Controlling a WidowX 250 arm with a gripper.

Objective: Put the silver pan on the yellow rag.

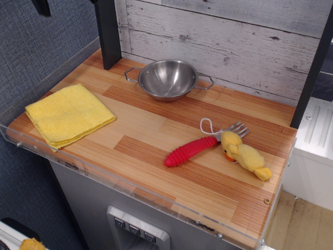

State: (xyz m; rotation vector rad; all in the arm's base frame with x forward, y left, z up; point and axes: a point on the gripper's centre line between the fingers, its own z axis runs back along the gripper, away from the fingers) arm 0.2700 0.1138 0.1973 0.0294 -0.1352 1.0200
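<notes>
observation.image, silver pan (168, 78) empty, upright

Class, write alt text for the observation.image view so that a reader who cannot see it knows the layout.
A silver pan sits empty at the back of a wooden counter, apart from a folded yellow rag at the left. A red-handled fork and a yellow plush duck lie at the right; only a dark gripper tip shows, top left.

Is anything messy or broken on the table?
Nothing looks broken or spilled. The silver pan sits upright near the back wall, and the yellow rag lies flat at the left. The only jumble is the plush duck lying across the red-handled fork.
</notes>
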